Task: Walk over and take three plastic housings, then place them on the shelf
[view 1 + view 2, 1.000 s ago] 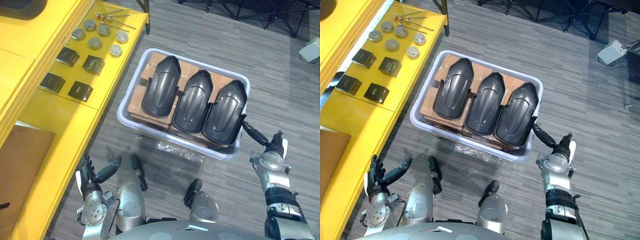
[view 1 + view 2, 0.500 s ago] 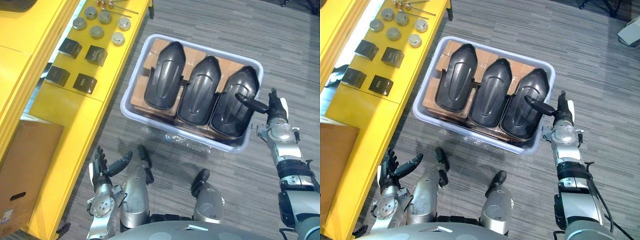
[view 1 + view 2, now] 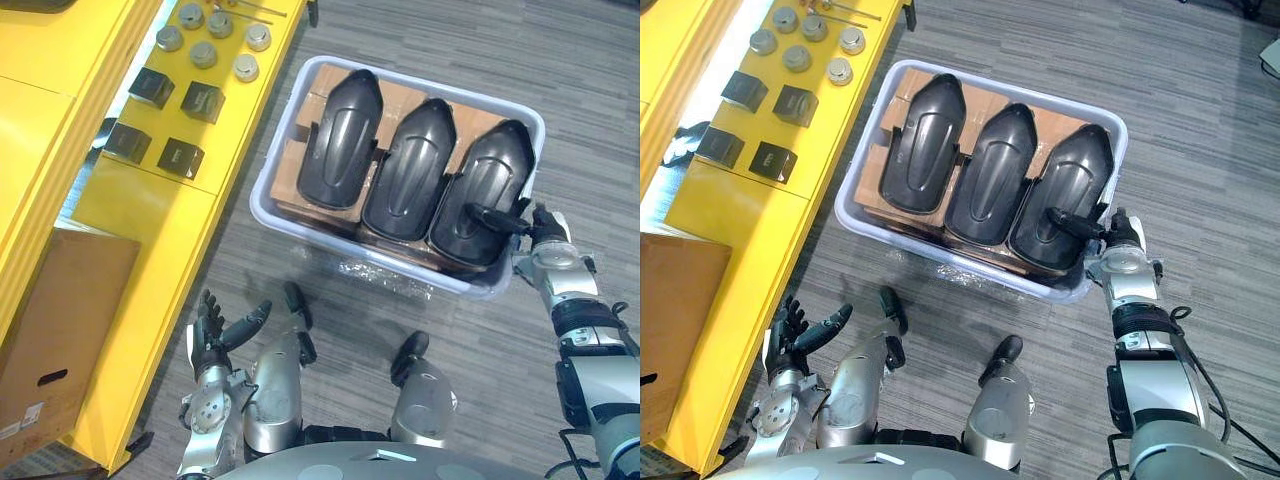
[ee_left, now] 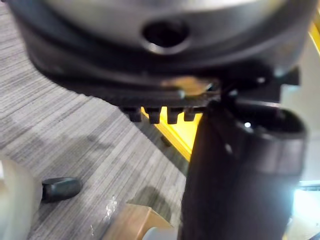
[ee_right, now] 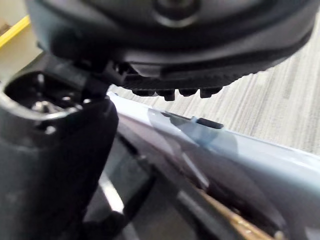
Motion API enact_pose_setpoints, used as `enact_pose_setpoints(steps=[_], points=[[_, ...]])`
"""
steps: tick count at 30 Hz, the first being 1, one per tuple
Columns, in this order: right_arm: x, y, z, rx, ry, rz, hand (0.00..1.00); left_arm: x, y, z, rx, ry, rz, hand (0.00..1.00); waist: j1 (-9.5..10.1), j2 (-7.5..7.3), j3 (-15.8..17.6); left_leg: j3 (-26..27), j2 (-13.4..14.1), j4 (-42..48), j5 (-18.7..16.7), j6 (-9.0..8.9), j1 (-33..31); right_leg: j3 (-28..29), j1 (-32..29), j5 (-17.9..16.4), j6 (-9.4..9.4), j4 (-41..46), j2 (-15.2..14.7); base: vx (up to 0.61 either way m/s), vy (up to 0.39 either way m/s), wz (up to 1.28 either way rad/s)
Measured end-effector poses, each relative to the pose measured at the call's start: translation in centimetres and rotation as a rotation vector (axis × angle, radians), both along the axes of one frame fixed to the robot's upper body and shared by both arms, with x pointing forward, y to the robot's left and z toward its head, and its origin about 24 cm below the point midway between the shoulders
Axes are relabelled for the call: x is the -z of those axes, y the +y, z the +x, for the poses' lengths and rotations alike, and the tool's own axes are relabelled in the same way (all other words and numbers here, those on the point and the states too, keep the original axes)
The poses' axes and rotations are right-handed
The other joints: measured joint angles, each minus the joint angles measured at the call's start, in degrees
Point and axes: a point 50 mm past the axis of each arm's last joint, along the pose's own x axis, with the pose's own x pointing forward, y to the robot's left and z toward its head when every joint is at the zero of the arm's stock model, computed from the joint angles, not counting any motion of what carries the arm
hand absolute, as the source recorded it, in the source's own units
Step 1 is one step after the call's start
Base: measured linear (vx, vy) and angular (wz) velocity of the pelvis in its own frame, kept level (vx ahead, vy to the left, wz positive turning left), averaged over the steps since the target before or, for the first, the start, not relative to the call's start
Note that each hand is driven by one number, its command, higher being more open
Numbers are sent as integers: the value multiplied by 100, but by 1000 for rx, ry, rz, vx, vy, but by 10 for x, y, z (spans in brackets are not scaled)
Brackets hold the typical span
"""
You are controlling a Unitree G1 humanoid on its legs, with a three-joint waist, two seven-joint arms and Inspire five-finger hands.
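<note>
Housings (image 3: 408, 165) lie side by side in the bin (image 3: 320, 238), and the right robot hand (image 3: 545, 240), open and empty at its 4 o'clock corner, should curl round the 3 o'clock housing (image 3: 485, 185) and lift straight up.

Silver-grey right arm (image 3: 572, 300), ringed with black bands; left hand (image 3: 212, 335) and right hand (image 3: 538, 224) both dark, slim-fingered.

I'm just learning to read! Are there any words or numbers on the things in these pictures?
Cardboard box: a small sticker near its lower corner, too small to read.
Black housings, white tub, black blocks on the yellow shelf: no words or numbers show.
</note>
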Motion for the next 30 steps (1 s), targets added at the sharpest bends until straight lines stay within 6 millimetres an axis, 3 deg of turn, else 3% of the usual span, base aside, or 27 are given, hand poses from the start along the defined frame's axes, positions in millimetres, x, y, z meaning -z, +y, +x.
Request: enact_pose_setpoints(steps=[1, 2, 11, 18, 30], points=[[0, -1, -1, 5, 5, -2, 100, 1, -2, 0, 8, 1, -5, 100, 4, 16, 5, 8, -10, -55, 25, -8, 33, 8, 0, 0, 0, 7, -1, 0, 0, 0], [0, -2, 0, 7, 7, -2, 0, 1, -3, 0, 7, 1, -27, 100, 1, 32, 5, 14, -14, -80, 40, -6, 51, 16, -3, -1, -1, 16, -1, -13, -9, -4], [-11, -2, 7, 11, 30, -27, 0, 0, -5, 5, -10, -14, -71, 100, 2, 59, -7, 142, -11, -154, 111, 4, 132, 175, -142, -17, -29, 188, -33, -2, -19, -6], [-15, -32, -7, 105, 59, -72, 0, -2, -8, 10, 3, -24, -74, 100, -54, 166, -38, 42, -144, -395, 263, -4, 157, 87, -186, -74, -5, 337, -144, -18, -18, 9], [-8, -37, -18, 123, -7, -138, 0, -2, -9, 10, 24, -32, -83, 100, -12, 305, -122, -108, -323, -598, 383, 1, 258, -34, -79, -160, 54, 471, -296, -5, -28, 9]])
